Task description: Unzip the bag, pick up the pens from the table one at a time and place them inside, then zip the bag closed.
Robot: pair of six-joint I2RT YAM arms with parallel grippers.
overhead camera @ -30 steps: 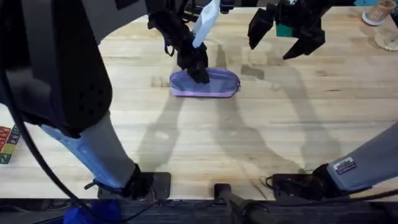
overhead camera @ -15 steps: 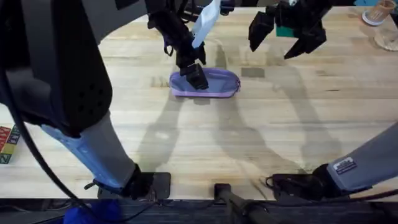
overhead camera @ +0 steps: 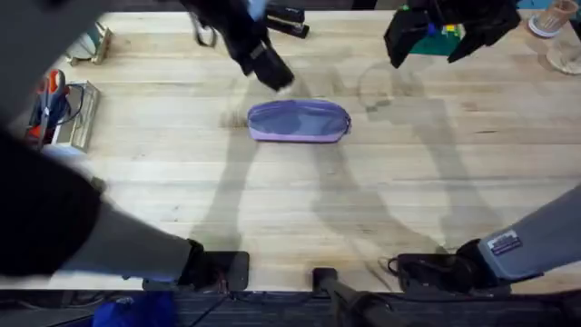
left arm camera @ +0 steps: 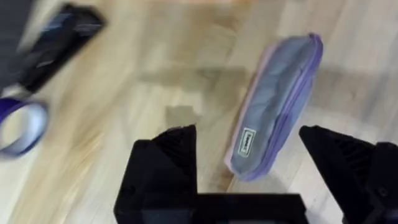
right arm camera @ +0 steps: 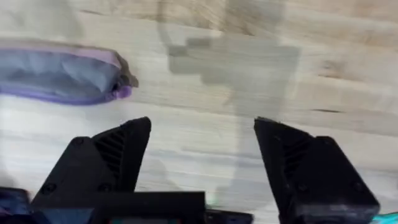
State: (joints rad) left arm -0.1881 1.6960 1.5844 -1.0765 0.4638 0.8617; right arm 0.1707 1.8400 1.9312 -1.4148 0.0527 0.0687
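Note:
The lavender bag lies lengthwise on the table, back of centre, and its zipper looks closed. My left gripper hangs above the table just behind the bag's left end, touching nothing. In the left wrist view the left gripper is open, and the bag lies below and beyond its black fingers. My right gripper hovers at the back right, open and empty. From the right wrist, the right gripper has the bag's end off to one side. The pens are out of view.
A black stapler lies at the back edge, and a purple tape ring sits near the stapler. Tools in a tray occupy the far left. Cups stand at the back right corner.
My left gripper has let go of the bag's top, lifted off it and pulled back and slightly left. The right gripper drifted slightly right and back. The bag stayed put.

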